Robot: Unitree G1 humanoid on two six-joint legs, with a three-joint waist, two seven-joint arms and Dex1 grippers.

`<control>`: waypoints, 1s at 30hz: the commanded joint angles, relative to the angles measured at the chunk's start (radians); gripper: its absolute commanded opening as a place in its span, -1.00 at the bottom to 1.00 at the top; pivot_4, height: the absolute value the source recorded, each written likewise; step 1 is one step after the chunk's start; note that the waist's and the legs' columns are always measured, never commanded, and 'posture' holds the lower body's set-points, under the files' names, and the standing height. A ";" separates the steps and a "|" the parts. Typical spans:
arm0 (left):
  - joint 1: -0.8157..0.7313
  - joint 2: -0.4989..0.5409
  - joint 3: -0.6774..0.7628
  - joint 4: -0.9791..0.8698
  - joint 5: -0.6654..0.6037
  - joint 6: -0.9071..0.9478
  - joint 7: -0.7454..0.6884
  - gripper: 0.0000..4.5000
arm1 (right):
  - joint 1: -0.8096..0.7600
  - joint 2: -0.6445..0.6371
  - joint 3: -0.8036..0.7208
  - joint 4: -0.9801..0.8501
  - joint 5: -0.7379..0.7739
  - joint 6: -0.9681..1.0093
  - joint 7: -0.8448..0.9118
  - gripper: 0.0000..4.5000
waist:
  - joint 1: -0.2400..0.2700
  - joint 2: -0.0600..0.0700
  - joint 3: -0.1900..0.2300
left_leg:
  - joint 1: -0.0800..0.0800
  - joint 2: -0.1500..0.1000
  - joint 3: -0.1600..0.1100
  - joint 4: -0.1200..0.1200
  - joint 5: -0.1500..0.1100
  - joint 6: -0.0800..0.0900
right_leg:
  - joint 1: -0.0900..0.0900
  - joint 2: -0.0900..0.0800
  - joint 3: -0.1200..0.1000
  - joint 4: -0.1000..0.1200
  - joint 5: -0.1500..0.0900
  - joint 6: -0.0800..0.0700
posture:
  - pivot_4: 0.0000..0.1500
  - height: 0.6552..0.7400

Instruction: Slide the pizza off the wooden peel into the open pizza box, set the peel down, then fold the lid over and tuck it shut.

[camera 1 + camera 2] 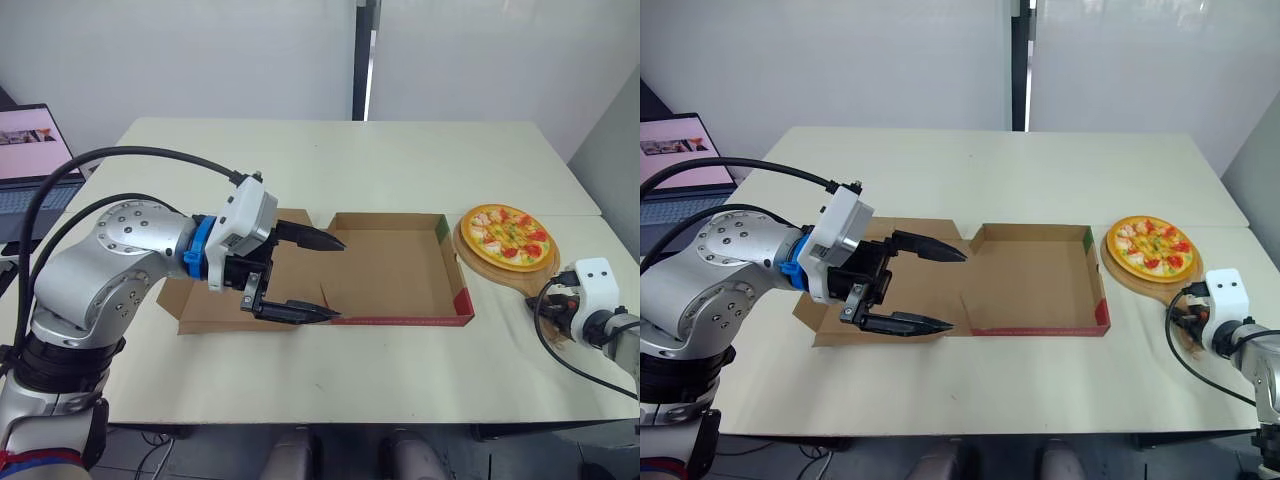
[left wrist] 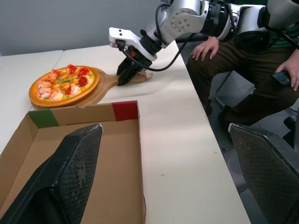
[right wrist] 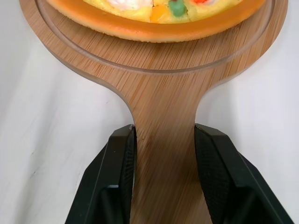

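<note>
Head view first: the left claw (image 1: 337, 280) hangs spread wide with nothing in it, over the flattened lid (image 1: 205, 310) of the pizza box (image 1: 400, 270). The open tray lies just ahead of its fingertips. Past the tray's far wall from that claw, the pizza (image 1: 508, 235) sits on the wooden peel (image 1: 515, 272), which lies flat on the tabletop (image 1: 400, 160). The right claw (image 1: 553, 308) is low at the peel's handle.

Left wrist view: its two fingers (image 2: 70, 177) stand far apart, one over the tray's floor, the other out past the table's front edge. Straight ahead the right claw pinches the handle end, and a person (image 2: 243, 56) sits beyond the tabletop's edge.

Right wrist view: both fingers (image 3: 117, 177) press against the handle's two edges — closed on the wood, the round board and pizza crust just ahead of the tips.

By my read, this is the very first step: peel gripped, not yet lifted, pizza outside the box. Next the right claw needs to lift, carry the board over the tray and tilt it — gently, so the pizza slides in rather than overshooting the wall.
</note>
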 commanded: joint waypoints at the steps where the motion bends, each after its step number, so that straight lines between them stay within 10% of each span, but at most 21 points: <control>1: -0.031 -0.001 0.011 0.006 0.010 -0.018 -0.006 1.00 | -0.041 -0.010 -0.076 -0.013 0.000 -0.050 -0.040 -0.28 | 0.000 0.001 0.001 | 0.000 0.000 0.000 0.000 0.000 0.000 | 0.000 0.000 0.000 0.000 0.000 0.000 | 1.00 0.72; 30: -0.023 0.057 0.064 0.057 0.043 -0.016 -0.026 1.00 | -0.155 -0.155 -0.062 -0.087 0.068 -0.129 0.134 -0.28 | -0.005 0.011 0.007 | -0.003 0.000 0.001 -0.001 0.002 -0.002 | -0.006 0.001 0.001 0.002 0.000 0.000 | 1.00 0.72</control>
